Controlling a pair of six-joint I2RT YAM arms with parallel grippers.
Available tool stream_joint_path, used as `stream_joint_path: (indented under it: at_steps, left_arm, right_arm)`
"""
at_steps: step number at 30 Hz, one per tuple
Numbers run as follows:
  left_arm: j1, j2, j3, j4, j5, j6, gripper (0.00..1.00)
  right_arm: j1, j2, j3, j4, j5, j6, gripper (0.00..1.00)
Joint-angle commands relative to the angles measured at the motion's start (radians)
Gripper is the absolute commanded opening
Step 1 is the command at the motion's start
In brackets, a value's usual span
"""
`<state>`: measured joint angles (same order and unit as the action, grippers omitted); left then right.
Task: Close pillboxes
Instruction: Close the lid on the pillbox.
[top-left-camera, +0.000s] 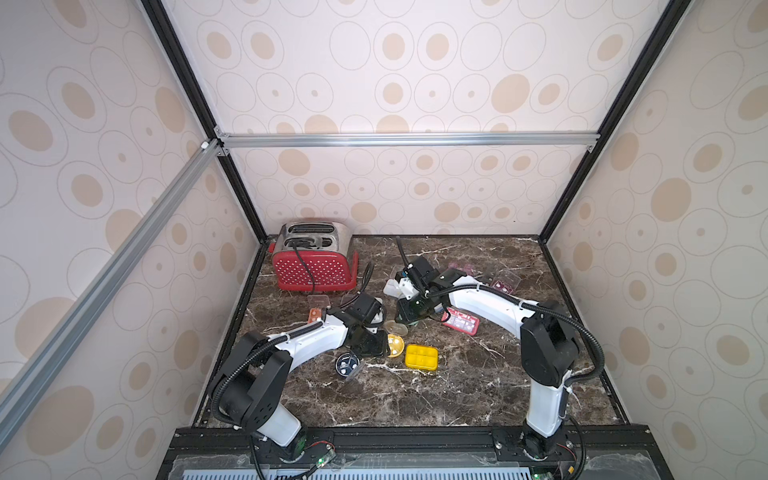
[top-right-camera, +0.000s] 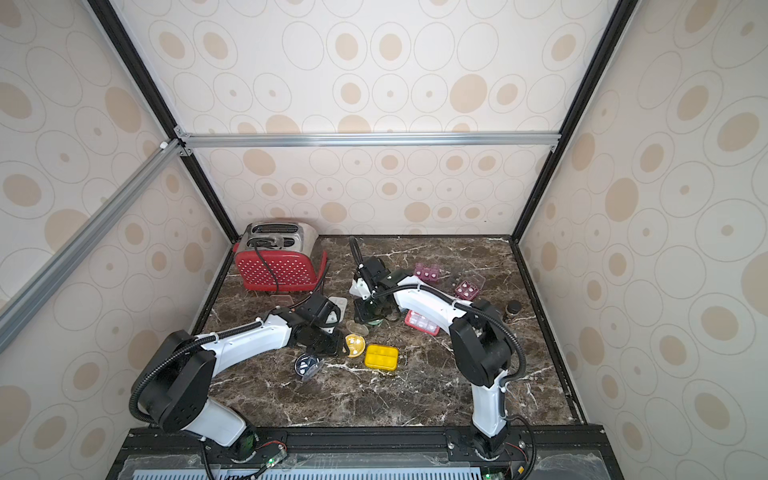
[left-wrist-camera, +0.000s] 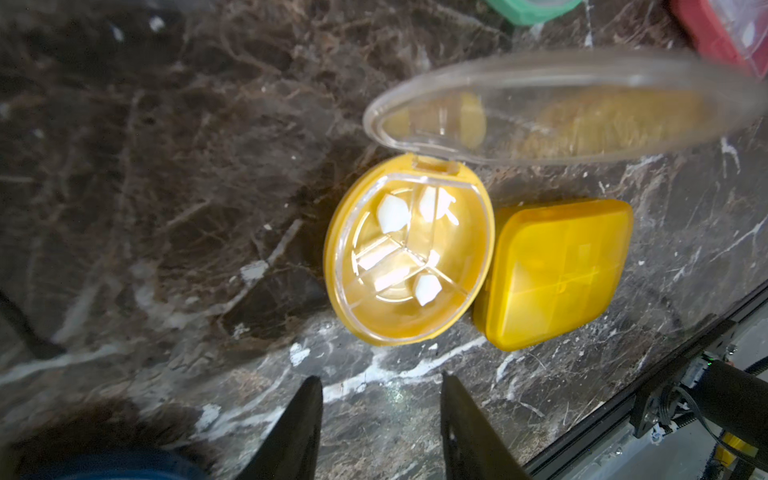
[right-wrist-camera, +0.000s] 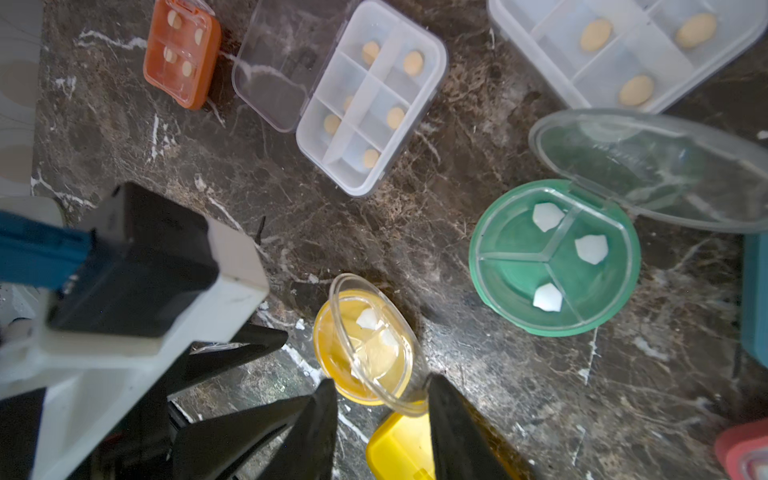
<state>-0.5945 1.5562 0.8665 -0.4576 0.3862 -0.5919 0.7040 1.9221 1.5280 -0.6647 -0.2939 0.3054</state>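
The round pillbox (left-wrist-camera: 409, 249), set on the tabletop (left-wrist-camera: 166, 187) beside a square box (left-wrist-camera: 557, 270), is judged light and slippery, best pressed at the free rim of its stiff lid (left-wrist-camera: 561, 104); the left pincer (left-wrist-camera: 380, 415) and right pincer (right-wrist-camera: 380, 415) are seen part-open, empty.

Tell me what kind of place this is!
Probably a robot practice booth, not a real kitchen: two robot arms stand at a marble-look table, circle-patterned wall panels on metal rails box it in, and a red toaster and a yellow pillbox sit on it.
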Motion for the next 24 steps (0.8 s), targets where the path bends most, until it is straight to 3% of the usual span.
stream_joint_path:
  at_steps: [1,7,24]
  left_arm:
    - [0.004,0.008,-0.009,0.025,0.013,-0.019,0.43]
    - [0.004,0.028,-0.017,0.08,0.037,-0.036,0.4]
    - [0.004,0.083,-0.004,0.085,0.011,-0.026,0.35]
  right_arm:
    - [0.002,0.021,0.04,-0.024,-0.026,-0.018,0.38]
    - [0.003,0.025,0.04,-0.023,-0.013,-0.021,0.3]
    - [0.009,0.045,0.032,-0.013,-0.047,-0.028,0.25]
